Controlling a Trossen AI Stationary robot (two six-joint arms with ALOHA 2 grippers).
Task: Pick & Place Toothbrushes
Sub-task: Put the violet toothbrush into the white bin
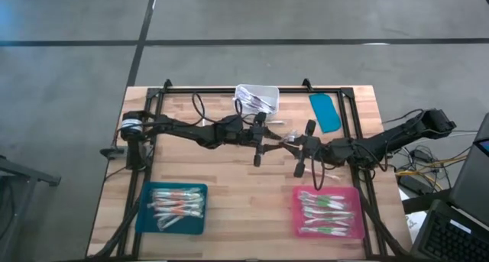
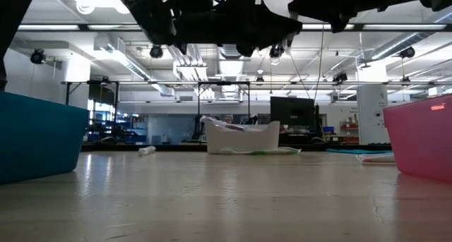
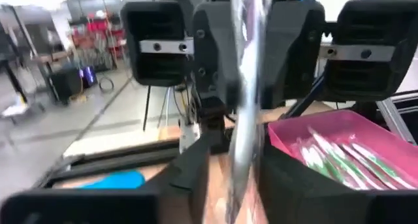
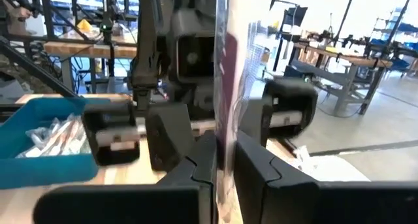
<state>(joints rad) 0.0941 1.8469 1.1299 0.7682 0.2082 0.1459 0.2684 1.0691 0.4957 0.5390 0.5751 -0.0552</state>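
Note:
Both arms meet level above the middle of the table. A toothbrush in a clear wrapper (image 1: 288,137) stands about upright between them, shown in the left wrist view (image 3: 247,87) and the right wrist view (image 4: 225,74). My right gripper (image 4: 224,162) comes from the table's right (image 1: 296,143) and is shut on it. My left gripper (image 3: 235,165) comes from the table's left (image 1: 276,136) and is open, with one finger on each side of the wrapper. My right gripper pinches the wrapped toothbrush (image 4: 223,142) between its two fingers. The fingers lie level, come from the table's right side and cross the toothbrush. It stands about upright and rises above the fingers, clear of the table. My left gripper has a gap between its fingers; I cannot tell whether one finger (image 3: 277,172) touches the wrapper.
A white bin (image 1: 256,98) with more toothbrushes stands at the far middle, with a flat teal piece (image 1: 325,111) to its right. A teal tray (image 1: 172,208) with orange-accented toothbrushes sits near left. A pink tray (image 1: 328,214) with green-accented ones sits near right. Black frame rails (image 1: 229,88) edge the table.

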